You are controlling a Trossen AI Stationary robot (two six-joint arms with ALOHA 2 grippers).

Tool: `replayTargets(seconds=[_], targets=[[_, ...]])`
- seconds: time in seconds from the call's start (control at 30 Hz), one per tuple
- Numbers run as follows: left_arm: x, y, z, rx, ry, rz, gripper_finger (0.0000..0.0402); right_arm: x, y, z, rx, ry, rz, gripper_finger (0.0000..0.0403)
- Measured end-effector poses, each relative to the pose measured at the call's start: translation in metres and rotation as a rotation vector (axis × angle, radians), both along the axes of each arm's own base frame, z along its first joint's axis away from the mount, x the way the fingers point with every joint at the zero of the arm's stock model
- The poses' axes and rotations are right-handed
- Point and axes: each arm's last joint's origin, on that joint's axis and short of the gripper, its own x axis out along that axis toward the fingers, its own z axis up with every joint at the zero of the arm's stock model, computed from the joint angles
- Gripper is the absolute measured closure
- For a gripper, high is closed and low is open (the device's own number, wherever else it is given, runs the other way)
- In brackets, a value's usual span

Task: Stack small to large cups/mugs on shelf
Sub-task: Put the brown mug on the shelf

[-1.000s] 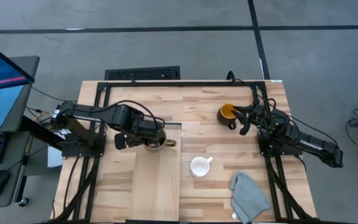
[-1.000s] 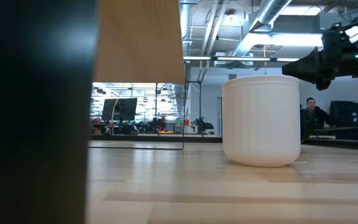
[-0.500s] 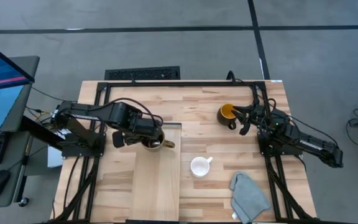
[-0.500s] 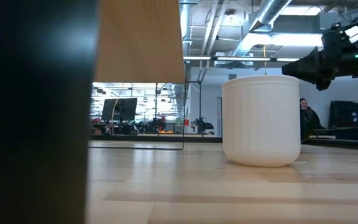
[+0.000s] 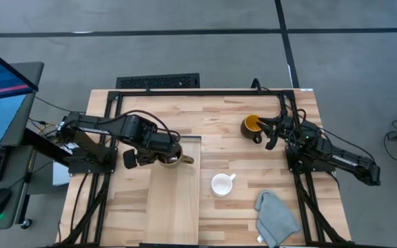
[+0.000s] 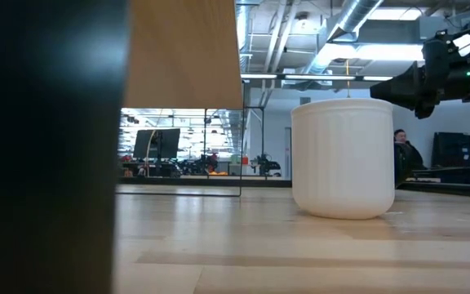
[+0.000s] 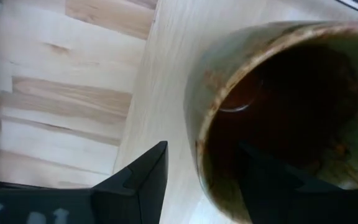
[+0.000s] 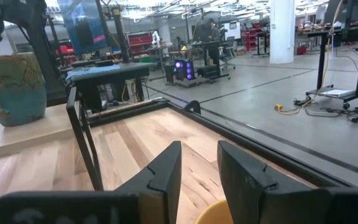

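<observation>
The left hand stood spread over the rim of the brown mug on the shelf, 1 finger inside. The right hand, fingers narrowly parted and empty, hovered beside the yellow-lined mug.

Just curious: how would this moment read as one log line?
left gripper: astride large mug rim on shelf | right gripper: beside yellow-lined mug | white mug: on table

2 black jointed arms w/ looping black cables, black wedge fingers.
</observation>
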Motion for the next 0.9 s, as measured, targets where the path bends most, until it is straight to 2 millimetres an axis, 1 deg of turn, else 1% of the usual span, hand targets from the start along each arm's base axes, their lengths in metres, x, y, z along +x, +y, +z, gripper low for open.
replayTargets(seconds=[0.23, 0.43, 0.63, 0.9], targets=[[0.005, -0.007, 0.001, -0.019, -0.064, -0.007, 0.0232, 0.0, 0.0, 0.0, 0.0, 0.0, 0.0, 0.0276], [0.008, -0.012, 0.0, -0.035, -0.078, 0.004, 0.0232, 0.0, 0.0, 0.0, 0.0, 0.0, 0.0, 0.0276], [0.011, -0.019, 0.001, -0.087, -0.109, 0.023, 0.0232, 0.0, 0.0, 0.0, 0.0, 0.0, 0.0, 0.0276], [0.006, -0.018, -0.001, -0.071, -0.054, 0.019, 0.0232, 0.0, 0.0, 0.0, 0.0, 0.001, 0.001, 0.0276]])
